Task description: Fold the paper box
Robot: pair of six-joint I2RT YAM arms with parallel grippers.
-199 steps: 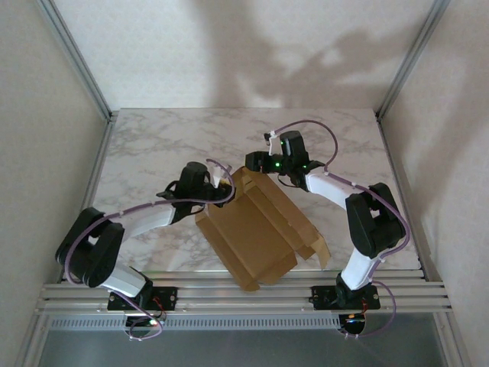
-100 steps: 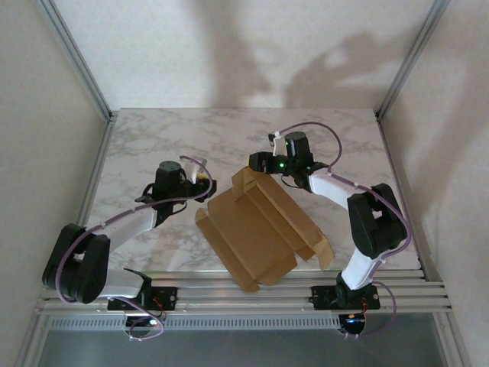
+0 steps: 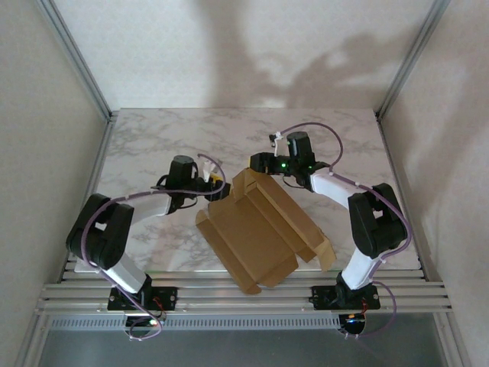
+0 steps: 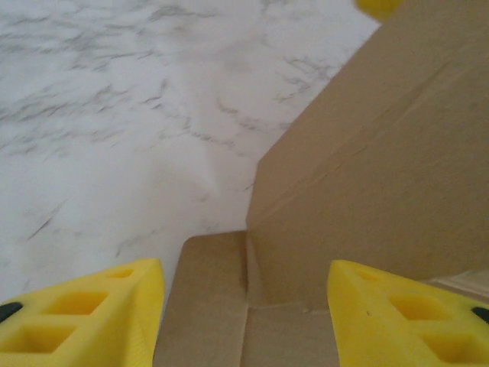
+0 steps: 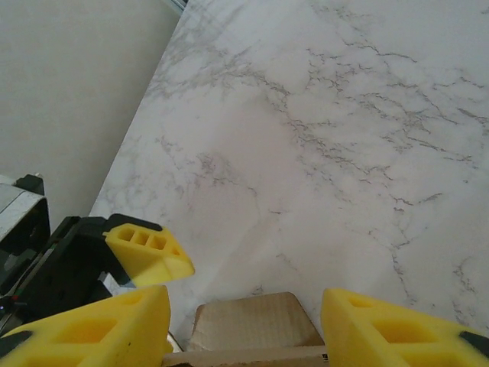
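Observation:
The paper box (image 3: 256, 233) is a brown cardboard mailer lying askew on the marble table, half folded, with its walls raised and a flap spread at the right. My left gripper (image 3: 218, 189) is at its rear left corner. In the left wrist view the gripper (image 4: 244, 313) is open, and a rounded flap (image 4: 202, 298) and an upright wall (image 4: 382, 153) sit between its yellow fingers, touching neither. My right gripper (image 3: 256, 164) is at the box's far corner. In the right wrist view it (image 5: 244, 329) straddles a rounded tab (image 5: 256, 317), jaws apart.
The marble table (image 3: 168, 145) has free room to the left and behind the box. Beige walls and metal frame posts (image 3: 76, 61) close in the sides. The box's near corner overhangs the front rails (image 3: 244, 294). One of the left gripper's fingers (image 5: 145, 252) is close beside my right gripper.
My left arm pulled back to the left, then returned to the box's rear left corner with its jaws wider. The right gripper shifted slightly right at the far corner.

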